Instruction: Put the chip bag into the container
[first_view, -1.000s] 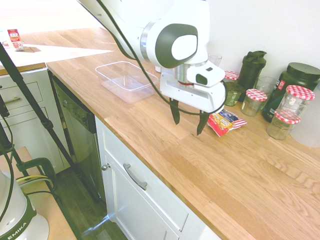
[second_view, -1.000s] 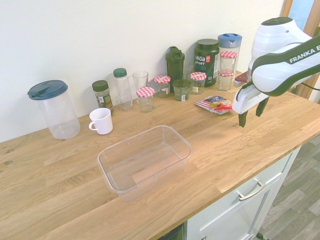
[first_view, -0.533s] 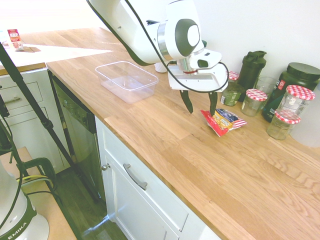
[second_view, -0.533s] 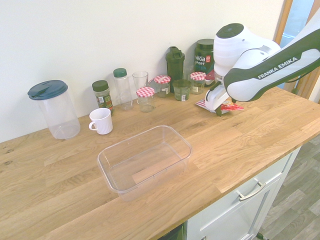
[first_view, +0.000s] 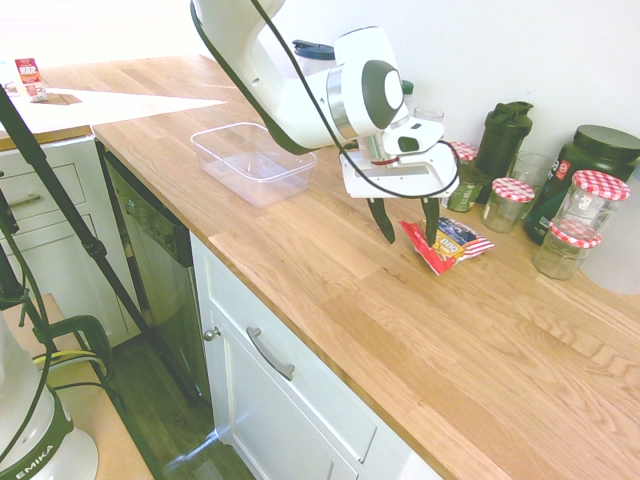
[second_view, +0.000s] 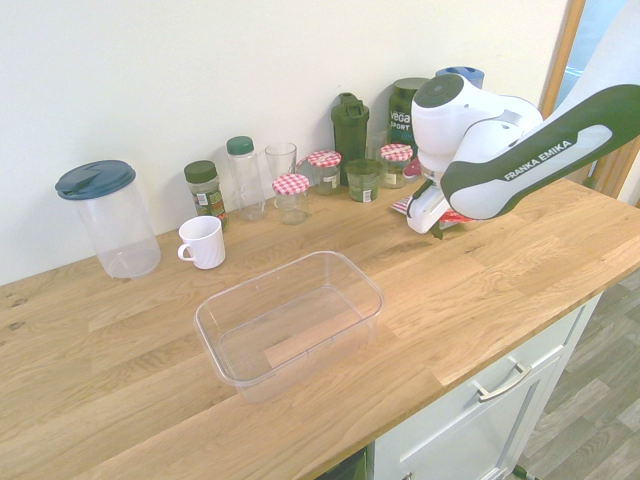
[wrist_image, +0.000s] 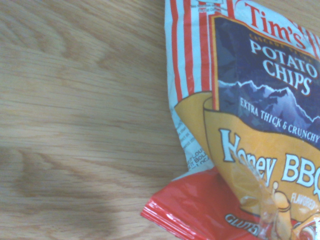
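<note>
STEP: reach for chip bag (first_view: 448, 243) | BAG: flat on counter (first_view: 330, 270), well apart from container (first_view: 253, 162) | gripper (first_view: 410, 224): spread, empty | I centre the fingers across the bag, then descend.

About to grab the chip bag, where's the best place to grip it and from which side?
Probably from above, across the middle of the chip bag: it lies flat on the counter, its puffed body offering something to pinch. The open gripper is already over its near end.
</note>
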